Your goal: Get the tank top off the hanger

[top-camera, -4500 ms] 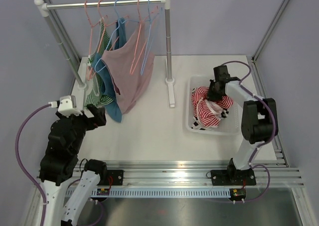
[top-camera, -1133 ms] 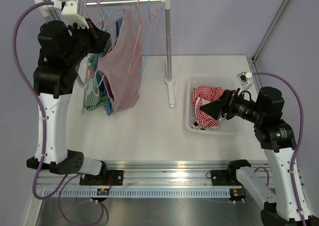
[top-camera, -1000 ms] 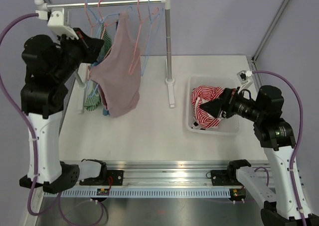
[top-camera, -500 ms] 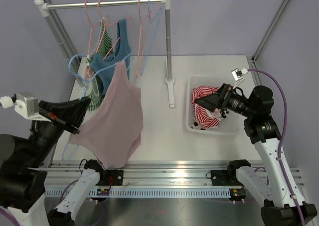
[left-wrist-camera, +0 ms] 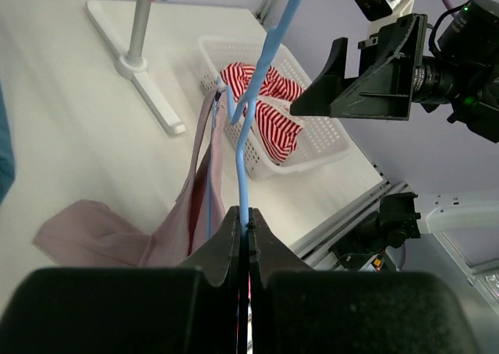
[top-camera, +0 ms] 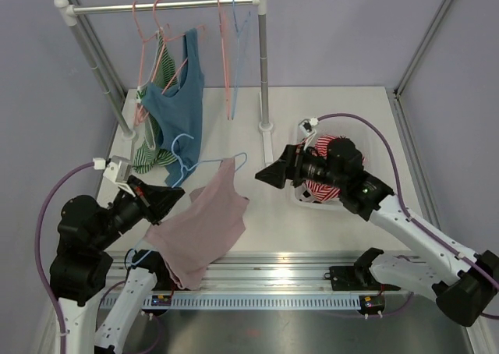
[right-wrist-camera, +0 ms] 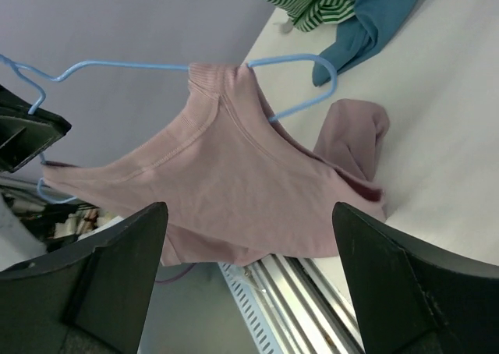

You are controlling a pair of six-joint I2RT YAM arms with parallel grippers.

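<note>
Two claws, one garment. Left claw [left-wrist-camera: 244,221] is pinched shut on the blue hanger [top-camera: 210,163], near-left over the worktop [top-camera: 327,112]. Pink tank top [top-camera: 203,225] drapes from it, hem slumped on the worktop. Right claw [top-camera: 269,165] gapes wide, empty. Risk: it catches wire along with cloth and twists the hanger out of that thin pinch.

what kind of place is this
Probably a robot lab cell staged as a laundry corner: a clothes rack hung with tops on a white table, a basket of striped clothes, and plain lilac walls around it.
</note>
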